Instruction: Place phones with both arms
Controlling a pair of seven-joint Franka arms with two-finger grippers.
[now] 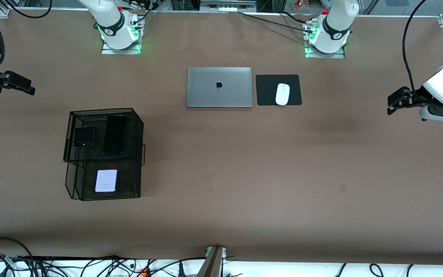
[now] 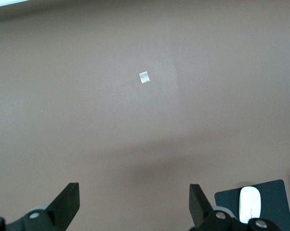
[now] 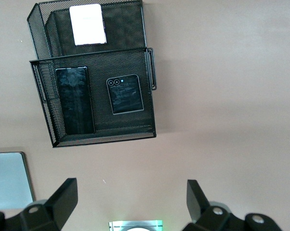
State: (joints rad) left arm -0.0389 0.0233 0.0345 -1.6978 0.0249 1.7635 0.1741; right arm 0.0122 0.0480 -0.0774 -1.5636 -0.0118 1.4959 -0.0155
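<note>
Resting in a two-tier black wire-mesh tray (image 1: 137, 127), the square black phone (image 1: 84, 136) and slim black slab (image 1: 114, 134) lie flat above the white-lavender handset (image 1: 106, 180), while left gripper (image 1: 395, 104) and right gripper (image 1: 17, 85) wait spread apart, empty.

Black wire-mesh tray (image 1: 137, 127), matt brushed-metal laptop (image 1: 219, 87), glossy phones (image 3: 75, 99).

Brown matte counter (image 1: 244, 173) fills scene, lit evenly from above, soft shadows across middle. Small pale tape patch (image 2: 144, 77) stuck on counter toward left arm's end. Tangled black cables (image 1: 90, 265) on white floor strip along edge nearest front camera. Grey metal post (image 1: 214, 261) at that edge's middle. Aluminium frame rails (image 1: 227, 5) and more cables along base edge.
</note>
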